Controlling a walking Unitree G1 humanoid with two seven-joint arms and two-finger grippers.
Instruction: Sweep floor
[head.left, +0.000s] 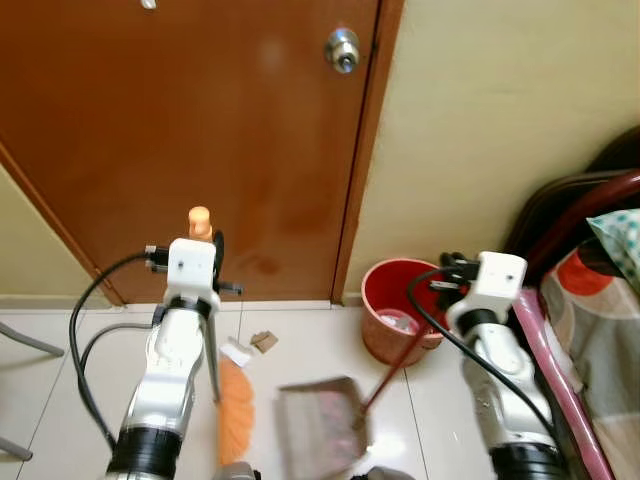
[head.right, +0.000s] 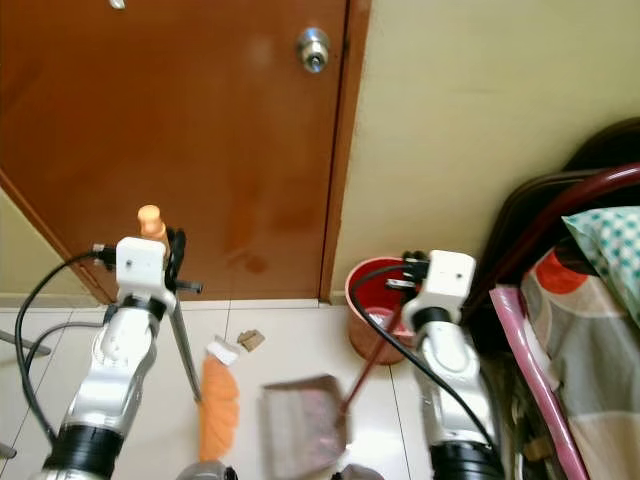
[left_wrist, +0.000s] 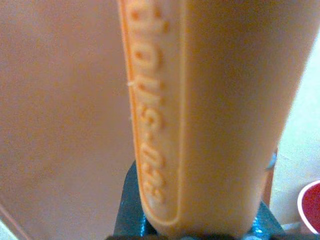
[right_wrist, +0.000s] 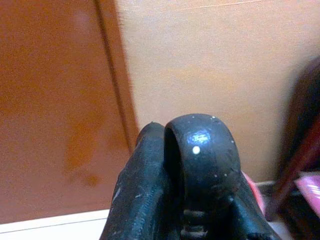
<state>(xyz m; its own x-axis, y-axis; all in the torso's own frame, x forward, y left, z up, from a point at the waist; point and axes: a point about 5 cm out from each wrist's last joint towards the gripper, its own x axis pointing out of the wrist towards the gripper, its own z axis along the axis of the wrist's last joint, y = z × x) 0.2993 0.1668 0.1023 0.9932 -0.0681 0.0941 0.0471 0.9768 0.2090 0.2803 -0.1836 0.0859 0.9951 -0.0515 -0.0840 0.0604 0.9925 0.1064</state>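
Observation:
My left gripper (head.left: 214, 258) is shut on the broom's handle, whose orange tip (head.left: 200, 221) sticks up above it. The left wrist view has that orange handle (left_wrist: 200, 120) right against the lens. The broom's orange bristles (head.left: 236, 410) rest on the tiled floor below. My right gripper (head.left: 452, 274) is shut on the dustpan's handle, whose black end (right_wrist: 200, 155) sits between the fingers. A red shaft (head.left: 392, 372) slants down to the grey dustpan (head.left: 320, 425) on the floor, just right of the bristles. A brown scrap (head.left: 264, 341) and a white scrap (head.left: 236, 352) lie near the door.
A red bucket (head.left: 398, 312) stands against the wall beyond the dustpan. The brown door (head.left: 200, 130) with its metal knob (head.left: 342, 49) is shut ahead. A bed with a pink frame (head.left: 562, 375) borders the right side. A grey chair leg (head.left: 30, 343) is at far left.

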